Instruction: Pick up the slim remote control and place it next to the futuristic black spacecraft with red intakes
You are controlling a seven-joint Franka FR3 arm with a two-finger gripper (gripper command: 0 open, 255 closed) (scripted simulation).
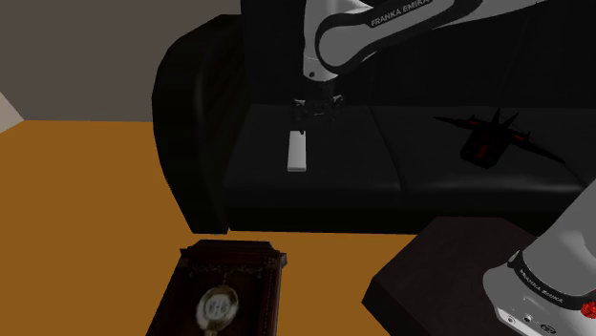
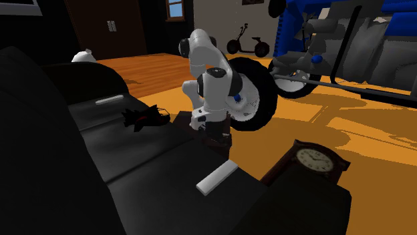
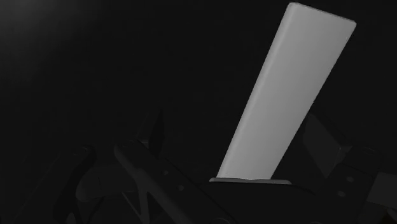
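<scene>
Arm (image 1: 382, 38): glossy white rounded shells with dark rings at the joints. "FRANKA EMIKA" lettering (image 1: 401, 13) runs along the upper link. End effector (image 1: 310, 115) is all black and blocky. Base (image 1: 540, 286), at 5 o'clock in the shoulder view, is white with a dark band, small lettering, a red mark (image 1: 586, 307) and small round ports. Blue dot (image 2: 235, 99) on the wheel hub behind the arm in the second exterior view.

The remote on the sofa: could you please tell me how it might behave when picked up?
The remote looks a flat, straight-edged slab, so probably stiff and unlikely to roll. Thin, so likely light. Its plain smooth faces might slip in a grip.
</scene>
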